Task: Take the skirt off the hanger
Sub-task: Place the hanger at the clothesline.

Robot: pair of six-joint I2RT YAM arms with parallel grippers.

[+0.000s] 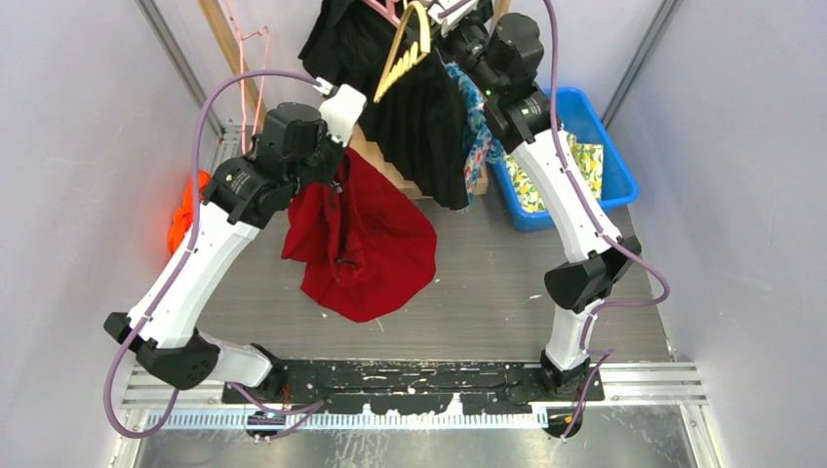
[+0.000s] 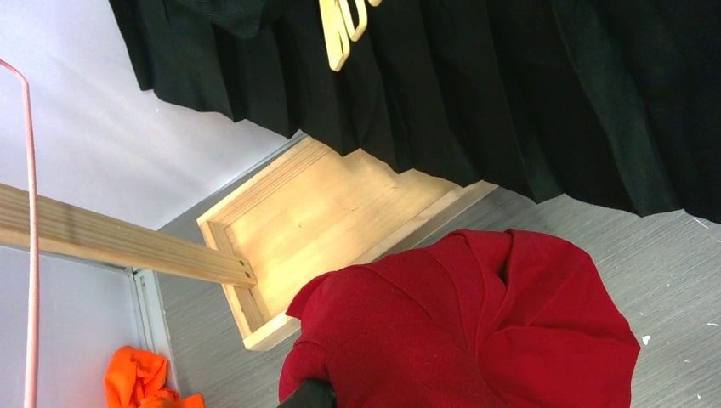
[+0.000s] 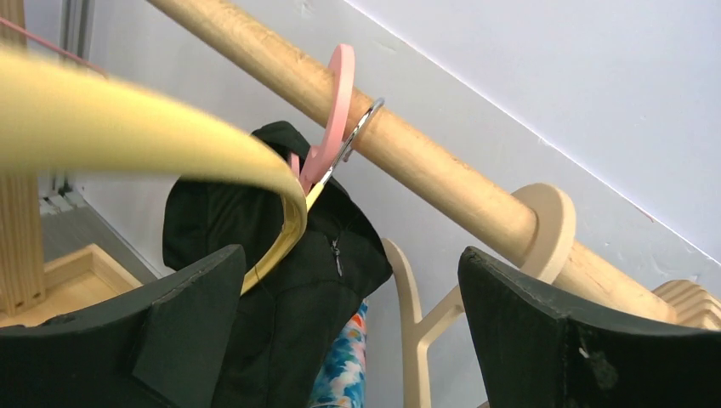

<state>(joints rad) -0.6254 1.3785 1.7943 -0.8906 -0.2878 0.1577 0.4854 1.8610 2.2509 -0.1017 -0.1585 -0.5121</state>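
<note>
A red skirt (image 1: pixel 366 244) hangs bunched from my left gripper (image 1: pixel 338 180), which is shut on its upper edge; its lower folds rest on the table. In the left wrist view the red skirt (image 2: pixel 476 331) fills the lower right and hides the jaws. A bare yellow hanger (image 1: pixel 403 51) hangs tilted at the rail, next to my right gripper (image 1: pixel 456 24). In the right wrist view my right gripper (image 3: pixel 357 340) stands open below the wooden rail (image 3: pixel 425 161), with the yellow hanger (image 3: pixel 153 144) curving past its left finger. Nothing is between its fingers.
A black pleated garment (image 1: pixel 419 117) and a floral one (image 1: pixel 476 127) hang on the rail. A pink hanger hook (image 3: pixel 336 110) sits on it too. The rack's wooden base (image 2: pixel 323 221) lies behind the skirt. A blue bin (image 1: pixel 595 127) stands right, an orange cloth (image 1: pixel 185 210) left.
</note>
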